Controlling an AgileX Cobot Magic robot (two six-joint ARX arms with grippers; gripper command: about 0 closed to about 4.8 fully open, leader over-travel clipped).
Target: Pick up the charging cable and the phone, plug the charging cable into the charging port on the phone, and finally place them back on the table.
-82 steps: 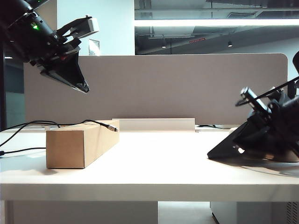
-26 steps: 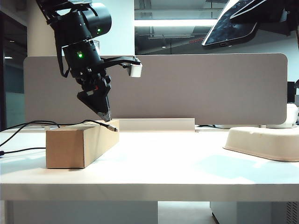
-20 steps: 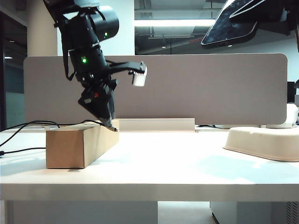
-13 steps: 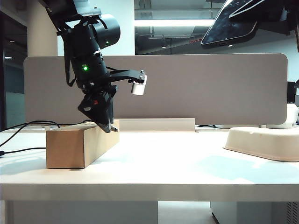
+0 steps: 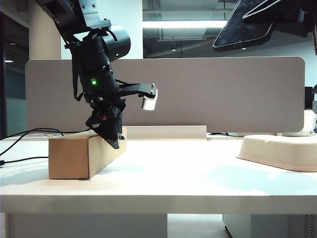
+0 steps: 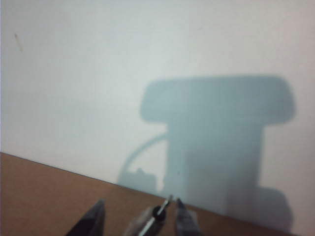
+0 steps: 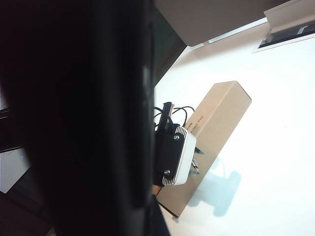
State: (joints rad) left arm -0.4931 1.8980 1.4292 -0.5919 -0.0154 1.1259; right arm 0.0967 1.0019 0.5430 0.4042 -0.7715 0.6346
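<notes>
While parted, left fingers (image 6: 178, 216) astride charging cable (image 6: 156, 216); right gripper (image 5: 277, 15) clamping phone (image 5: 247, 25).

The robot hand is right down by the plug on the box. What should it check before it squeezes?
1. Left gripper open: ok, its fingers stand apart.
2. Plug between the fingers: ok, the silver tip of the charging cable lies in the gap in the left wrist view.
3. Gripper low enough: ok, in the exterior view it is down at the top of the cardboard box.
4. Cord free to lift: cannot tell, it trails off the far left of the table.
5. Phone safely held: ok, the right gripper is shut on it, raised high on the right.
6. Charging port facing the cable: cannot tell.
</notes>
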